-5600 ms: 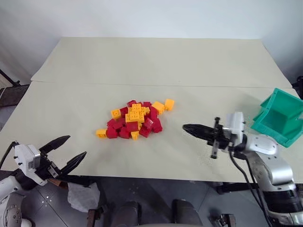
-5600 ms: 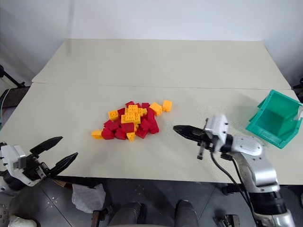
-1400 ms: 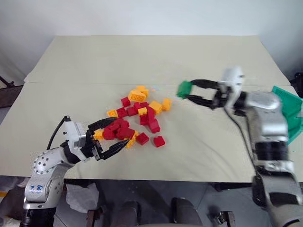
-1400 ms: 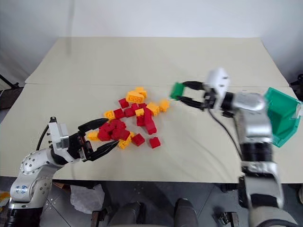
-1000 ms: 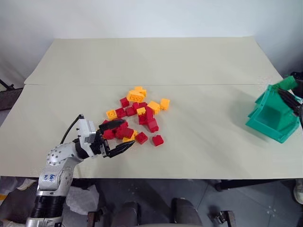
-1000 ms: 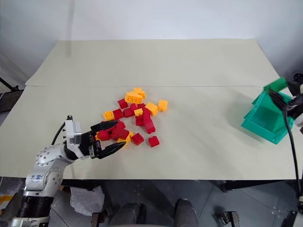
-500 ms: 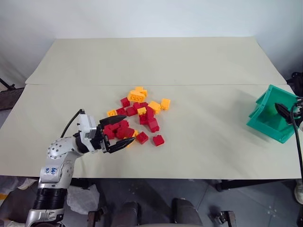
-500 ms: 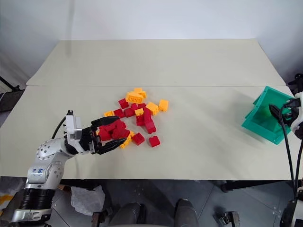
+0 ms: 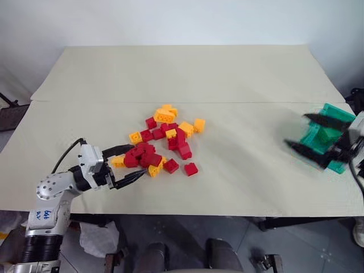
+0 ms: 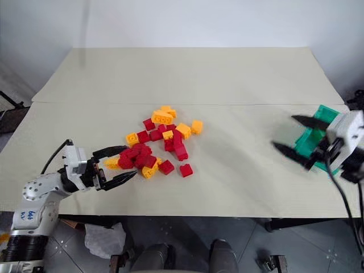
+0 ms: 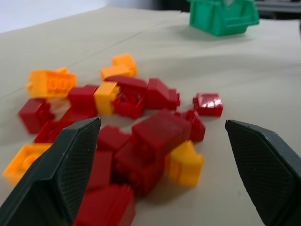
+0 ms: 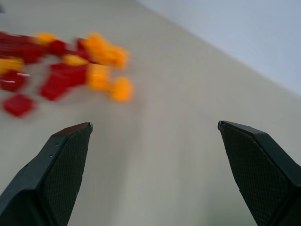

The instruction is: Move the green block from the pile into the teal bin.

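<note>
The right pincer (image 10: 304, 142) now stands in front of the teal bin (image 10: 324, 112), swung back toward the middle of the counter (image 10: 227, 85) with its two black fingers spread wide and nothing between them. A second ago it was holding the green block up at the bin's far rim, and half a second ago its tips were down inside the bin, so the block has been let go there. The green block itself cannot be made out now: the pincer and its motion blur cover most of the bin's inside, so I judge it lies in the bin rather than see it there. No green brick shows on the counter or among the red and yellow-orange bricks of the pile (image 9: 162, 142), which fits that reading.

The left pincer (image 9: 126, 166) has drawn back a little from the pile's near edge; its fingers are wide apart and empty, with a few red bricks just ahead of them.

By my judgement the task's one transfer is done, pending a clear look into the bin
</note>
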